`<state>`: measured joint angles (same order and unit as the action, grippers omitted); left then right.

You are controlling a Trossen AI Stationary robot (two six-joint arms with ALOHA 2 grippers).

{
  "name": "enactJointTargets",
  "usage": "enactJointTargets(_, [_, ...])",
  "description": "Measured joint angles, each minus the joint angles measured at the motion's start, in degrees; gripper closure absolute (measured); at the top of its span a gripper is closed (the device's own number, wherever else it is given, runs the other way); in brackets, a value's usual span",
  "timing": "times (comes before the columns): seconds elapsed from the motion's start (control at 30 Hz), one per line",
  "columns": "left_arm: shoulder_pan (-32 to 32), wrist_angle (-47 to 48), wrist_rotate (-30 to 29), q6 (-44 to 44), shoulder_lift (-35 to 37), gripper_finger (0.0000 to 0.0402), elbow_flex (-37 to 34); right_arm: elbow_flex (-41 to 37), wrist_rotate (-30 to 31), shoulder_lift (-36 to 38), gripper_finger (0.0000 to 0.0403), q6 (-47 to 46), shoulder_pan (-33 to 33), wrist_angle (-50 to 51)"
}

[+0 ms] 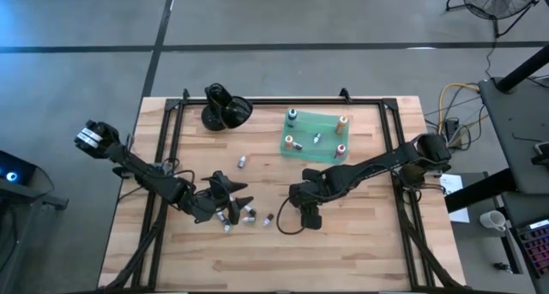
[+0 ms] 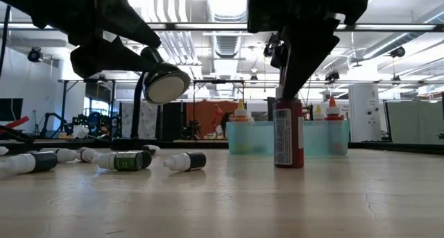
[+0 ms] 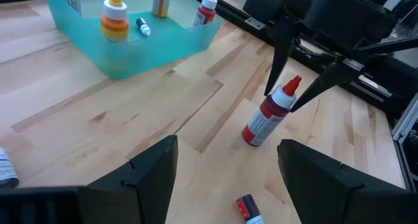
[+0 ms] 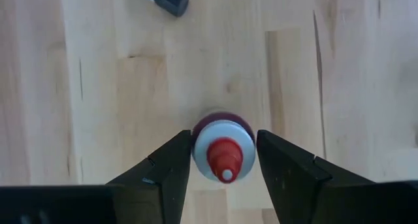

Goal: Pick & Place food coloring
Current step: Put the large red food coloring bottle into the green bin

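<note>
Red food coloring bottle (image 4: 223, 151) stands upright on the bench (image 1: 343, 243), well short of the teal tray (image 1: 319, 118), which already holds several upright bottles. Right gripper (image 4: 222, 160) is poised directly above, jaws parted to either side of the white cap; contact cannot be confirmed. Vertical approach likely chosen to keep the bottle upright for transfer. Left gripper (image 3: 225, 165), jaws released, hovers near the loose bottles (image 1: 240, 215) lying on their sides.
</note>
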<state>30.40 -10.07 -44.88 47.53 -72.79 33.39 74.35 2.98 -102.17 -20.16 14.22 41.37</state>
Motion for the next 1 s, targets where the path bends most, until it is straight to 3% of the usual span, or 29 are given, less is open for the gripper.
enactJointTargets(0.43, [0.0,3.4,0.0,1.0,0.0,0.0165,0.0,1.1,2.9,0.0,0.0297,-1.4,-0.2,1.0])
enactJointTargets(0.7, [-0.3,3.4,0.0,1.0,0.0,0.0165,0.0,11.5,4.8,2.3,0.0297,-3.0,-3.0,15.5])
enactJointTargets(1.0, [-2.0,3.2,2.6,2.4,0.0,0.0165,0.4,28.1,20.1,5.0,0.0297,-5.2,-13.2,26.8])
